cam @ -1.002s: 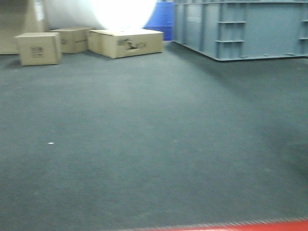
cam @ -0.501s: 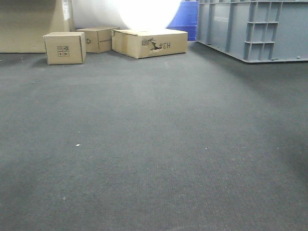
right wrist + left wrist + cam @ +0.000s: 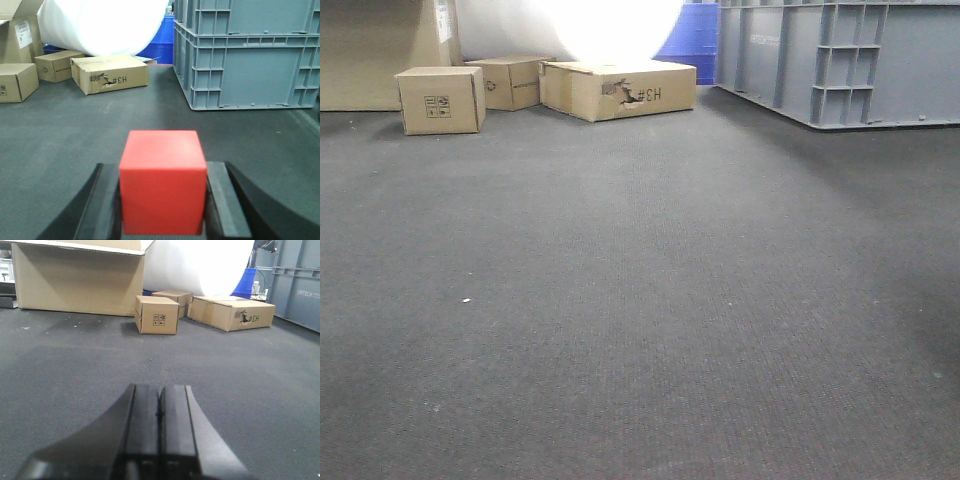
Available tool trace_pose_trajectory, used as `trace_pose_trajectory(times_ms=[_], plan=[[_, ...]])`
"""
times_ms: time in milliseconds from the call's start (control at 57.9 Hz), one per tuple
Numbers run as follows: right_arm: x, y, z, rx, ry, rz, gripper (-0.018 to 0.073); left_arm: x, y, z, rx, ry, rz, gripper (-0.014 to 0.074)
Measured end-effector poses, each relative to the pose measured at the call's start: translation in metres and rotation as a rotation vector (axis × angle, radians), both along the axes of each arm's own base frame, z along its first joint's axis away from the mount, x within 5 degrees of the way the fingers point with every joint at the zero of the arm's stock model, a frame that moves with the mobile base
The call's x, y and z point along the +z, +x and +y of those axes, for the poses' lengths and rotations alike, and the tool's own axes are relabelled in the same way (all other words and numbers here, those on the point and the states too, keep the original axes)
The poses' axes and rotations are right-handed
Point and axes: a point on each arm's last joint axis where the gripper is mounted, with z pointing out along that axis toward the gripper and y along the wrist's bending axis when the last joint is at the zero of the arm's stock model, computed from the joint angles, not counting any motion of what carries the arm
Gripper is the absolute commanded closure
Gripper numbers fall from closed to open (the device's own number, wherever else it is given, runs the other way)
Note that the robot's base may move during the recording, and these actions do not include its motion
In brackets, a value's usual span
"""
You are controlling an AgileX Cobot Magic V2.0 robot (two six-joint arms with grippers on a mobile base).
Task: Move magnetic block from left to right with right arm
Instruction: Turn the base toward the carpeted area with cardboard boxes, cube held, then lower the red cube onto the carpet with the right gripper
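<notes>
Grey crates (image 3: 245,60) behind — right gripper (image 3: 163,202) clamps magnetic block (image 3: 163,185).

Three low forward views (cartons (image 3: 630,90) shared)

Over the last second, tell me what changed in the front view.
The whole view shifted: the cardboard boxes and the grey crate slid right in frame, then slightly back left, and the blur cleared. A red strip at the bottom edge has left the picture. The boxes keep their arrangement on the carpet.
</notes>
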Motion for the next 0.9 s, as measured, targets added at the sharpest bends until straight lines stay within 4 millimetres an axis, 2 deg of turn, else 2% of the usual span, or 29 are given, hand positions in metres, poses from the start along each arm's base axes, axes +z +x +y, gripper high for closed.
trace_pose_trajectory(times_ms=[380, 553, 725, 794, 898], plan=[[0.003, 0.0, 0.0, 0.002, 0.018, -0.033, 0.0309, 0.0, 0.0, 0.0, 0.0, 0.0, 0.0, 0.0722], [0.013, 0.007, 0.002, 0.013, 0.049, 0.082, 0.0309, 0.0, 0.0, 0.0, 0.0, 0.0, 0.0, 0.0722], [0.024, 0.039, 0.006, 0.02, 0.03, 0.362, 0.0309, 0.0, 0.0, 0.0, 0.0, 0.0, 0.0, 0.0722], [0.023, 0.06, 0.009, 0.028, 0.018, 0.491, 0.0309, 0.0, 0.0, 0.0, 0.0, 0.0, 0.0, 0.0722], [0.019, 0.088, 0.02, 0.075, -0.004, 0.597, 0.0309, 0.0, 0.0, 0.0, 0.0, 0.0, 0.0, 0.0722]])
